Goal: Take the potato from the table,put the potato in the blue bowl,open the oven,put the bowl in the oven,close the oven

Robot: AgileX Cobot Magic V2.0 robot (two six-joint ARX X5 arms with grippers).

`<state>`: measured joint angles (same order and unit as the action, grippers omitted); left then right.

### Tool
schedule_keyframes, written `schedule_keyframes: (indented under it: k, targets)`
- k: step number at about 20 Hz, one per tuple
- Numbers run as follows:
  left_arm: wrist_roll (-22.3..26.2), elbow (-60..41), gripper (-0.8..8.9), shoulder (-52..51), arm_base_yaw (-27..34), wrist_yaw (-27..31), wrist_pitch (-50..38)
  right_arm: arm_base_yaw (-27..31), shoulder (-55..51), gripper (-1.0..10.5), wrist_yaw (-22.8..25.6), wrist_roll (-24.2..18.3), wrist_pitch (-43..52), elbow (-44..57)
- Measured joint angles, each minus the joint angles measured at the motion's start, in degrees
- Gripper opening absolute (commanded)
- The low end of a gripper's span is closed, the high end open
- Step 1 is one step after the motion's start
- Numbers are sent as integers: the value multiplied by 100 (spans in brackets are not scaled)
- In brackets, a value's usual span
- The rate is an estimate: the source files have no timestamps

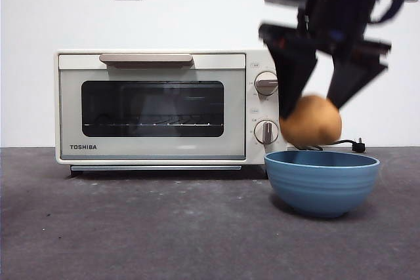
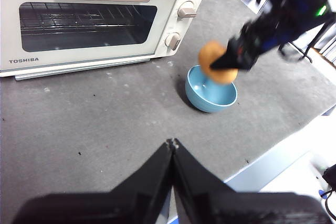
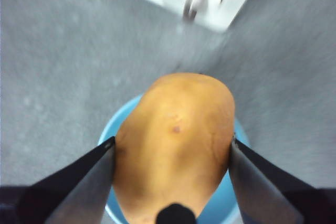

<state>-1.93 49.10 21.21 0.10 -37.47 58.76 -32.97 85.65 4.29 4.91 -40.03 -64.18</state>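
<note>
Right tool hung over the bowl with the potato between its two jaws, one jaw on each side of it. The potato was clear of the bowl, just above the rim and toward its left side in the front view. The bowl stood on the desk, to the right of the oven and nearer than it, by the knob end. The oven door was shut. In the right wrist view the potato covered most of the bowl, so only blue edges showed, and the oven behind was blurred. The arm above the jaws was blurred in the front view. Left tool waited over bare desk, well apart from the bowl, its jaws closed together on nothing.
</note>
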Motion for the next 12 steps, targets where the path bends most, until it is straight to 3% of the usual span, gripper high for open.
schedule_keyframes:
  k: [4,10,12]
  targets:
    - [0,0,-8,4,0,0,0,33,28,-17,-221,44,931,769]
    - [0,0,-8,4,0,0,-2,33,289,-12,-236,52,1134,935]
    - [0,0,-8,4,0,0,-2,33,398,105,-236,52,1113,935]
